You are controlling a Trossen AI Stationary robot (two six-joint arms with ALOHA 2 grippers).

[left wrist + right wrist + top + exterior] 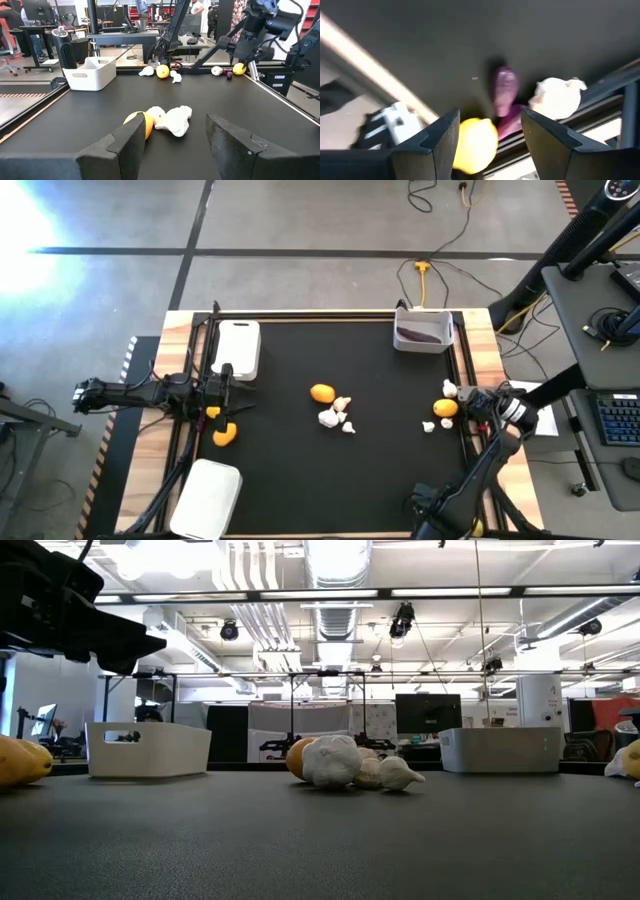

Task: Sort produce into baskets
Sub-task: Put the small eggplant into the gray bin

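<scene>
Over the black counter (300, 460) the right end effector (487, 145) hangs half open and empty above a slim purple piece (505, 92), round yellow fruit (476, 145) and whitish lump (557, 97) by the right edge, the left end effector (172, 142) likewise parted, holding nothing.

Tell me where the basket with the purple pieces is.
In the high view, the basket holding purple pieces sits at the table's far edge on the right side, above the lemon near the right gripper.

Open black mat (280, 450) fills the frame's lower centre; a cluster of produce (333, 408) blocks mid-frame, baskets (237, 348) crowd the edges.
</scene>
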